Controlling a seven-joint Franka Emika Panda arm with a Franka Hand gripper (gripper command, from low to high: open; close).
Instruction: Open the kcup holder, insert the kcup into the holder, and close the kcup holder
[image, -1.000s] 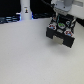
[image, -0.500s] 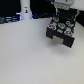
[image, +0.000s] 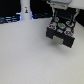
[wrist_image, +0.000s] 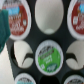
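kcup holder (image: 62, 32): black, tray slid open, pod slots showing
kcup (wrist_image: 49, 54): green top, seated in a holder slot
my gripper (image: 61, 12): above holder; jaw state, I cannot tell
white-and-red pods (wrist_image: 16, 20): 2 in neighbouring slots

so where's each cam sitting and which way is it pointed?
Exterior view: off the arm, looking down across the white table at the kcup holder; the gripper hangs above it, blurred.
Wrist view: on the wrist, looking close down into the holder's slots; a teal bit at the edge may be a finger.
Shared: the holder's tray and the green-topped kcup.
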